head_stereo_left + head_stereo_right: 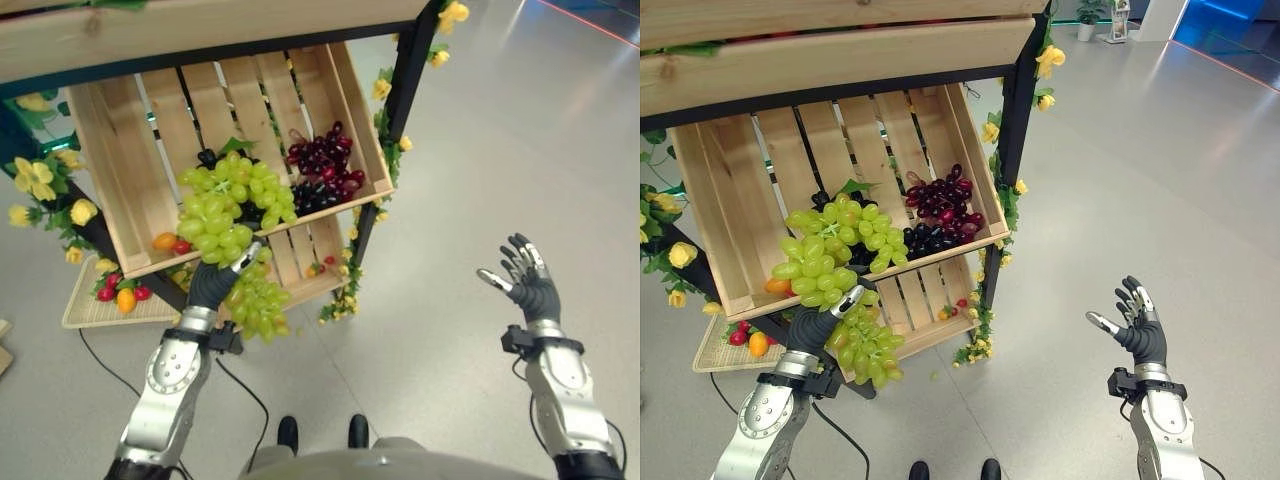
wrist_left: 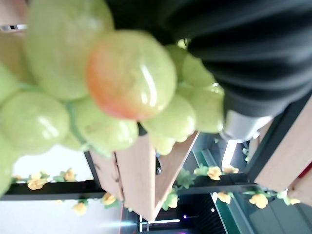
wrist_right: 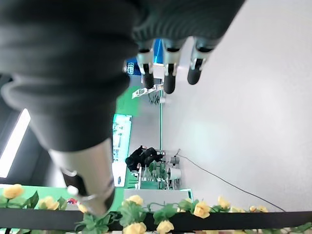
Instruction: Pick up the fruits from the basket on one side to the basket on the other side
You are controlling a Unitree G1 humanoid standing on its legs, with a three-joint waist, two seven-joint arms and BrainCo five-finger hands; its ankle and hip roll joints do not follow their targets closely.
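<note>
A big bunch of green grapes [image 1: 228, 205] lies over the front edge of a tilted wooden crate [image 1: 110, 170], and part of it hangs down below the edge [image 1: 256, 300]. My left hand [image 1: 212, 280] reaches up from below, its fingers curled into the bunch. In the left wrist view the green grapes [image 2: 122, 73] sit pressed against the hand. Dark purple grapes [image 1: 325, 165] rest in the crate's right corner. My right hand [image 1: 527, 280] is held up over the floor at the right, its fingers [image 3: 168, 73] spread and holding nothing.
Small orange and red fruits [image 1: 168, 242] lie in the crate's front left corner. A lower slatted crate [image 1: 300, 270] sits beneath it. A wicker tray [image 1: 85, 300] with small fruits lies on the floor at the left. Black shelf posts [image 1: 405, 80] carry yellow flowers.
</note>
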